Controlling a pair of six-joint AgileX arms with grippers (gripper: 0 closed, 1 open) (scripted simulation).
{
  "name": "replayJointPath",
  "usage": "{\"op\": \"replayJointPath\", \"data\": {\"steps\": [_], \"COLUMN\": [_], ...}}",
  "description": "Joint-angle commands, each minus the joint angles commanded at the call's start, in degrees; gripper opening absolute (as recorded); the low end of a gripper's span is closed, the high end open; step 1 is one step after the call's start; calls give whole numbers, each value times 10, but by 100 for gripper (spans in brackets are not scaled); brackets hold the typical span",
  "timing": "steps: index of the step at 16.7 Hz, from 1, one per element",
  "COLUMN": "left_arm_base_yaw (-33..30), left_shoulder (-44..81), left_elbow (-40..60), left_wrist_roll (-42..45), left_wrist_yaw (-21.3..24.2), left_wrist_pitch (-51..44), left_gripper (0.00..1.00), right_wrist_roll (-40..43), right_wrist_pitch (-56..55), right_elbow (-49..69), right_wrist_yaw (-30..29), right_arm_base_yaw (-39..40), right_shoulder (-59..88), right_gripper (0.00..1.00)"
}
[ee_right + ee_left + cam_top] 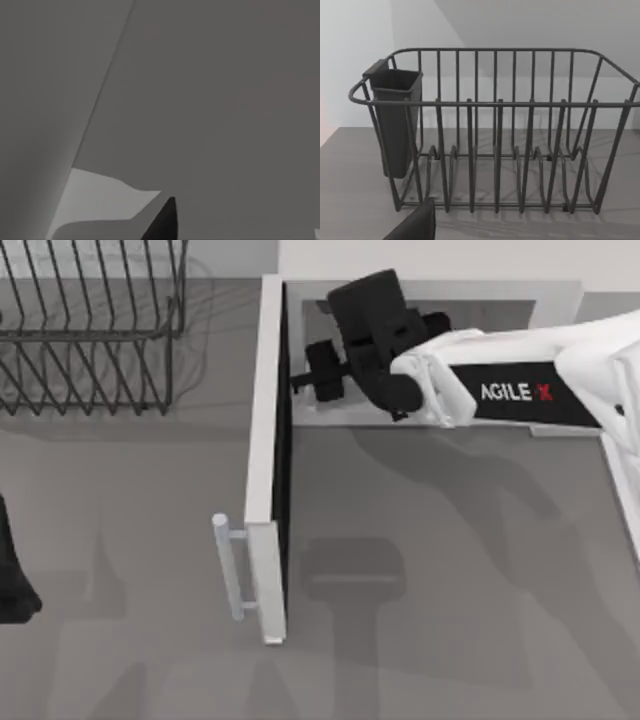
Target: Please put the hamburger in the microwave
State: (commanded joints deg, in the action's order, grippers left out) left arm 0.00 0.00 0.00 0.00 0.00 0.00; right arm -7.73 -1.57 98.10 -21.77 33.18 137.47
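Note:
The microwave (450, 290) stands at the back of the table, right of centre. Its side-hinged door (265, 440) is swung wide open toward the front, bar handle (228, 565) on the left face. My right arm reaches in from the right, and its gripper (322, 370) is inside the opening near the hinge side. In the right wrist view a dark fingertip (165, 220) sits close to the pale inner walls. The hamburger is hidden. My left gripper (12, 580) is parked at the table's left edge.
A black wire dish rack (90, 330) stands at the back left, facing the left wrist camera (495, 150), with a dark cutlery cup (395, 120) hung on one end. Bare grey table lies in front of the microwave and on both sides of the door.

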Motion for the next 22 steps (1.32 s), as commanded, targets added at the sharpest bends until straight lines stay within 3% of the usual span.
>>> {"op": "replayJointPath", "data": {"steps": [8, 16, 22], "left_arm_base_yaw": [0, 0, 0], "left_shoulder": [0, 0, 0], "left_elbow": [0, 0, 0], "left_wrist_roll": [0, 0, 0], "left_wrist_yaw": [0, 0, 0], "left_wrist_pitch": [0, 0, 0], "left_gripper": [100, 100, 100], "right_wrist_roll": [-40, -110, -138], "right_wrist_pitch": [-39, -74, -95], "right_elbow": [-185, -380, -437], "right_wrist_yaw": [-7, -91, -130], "right_arm_base_yaw": [70, 141, 162], "right_shoulder": [-109, -232, -237], "right_gripper": [100, 100, 100]}}
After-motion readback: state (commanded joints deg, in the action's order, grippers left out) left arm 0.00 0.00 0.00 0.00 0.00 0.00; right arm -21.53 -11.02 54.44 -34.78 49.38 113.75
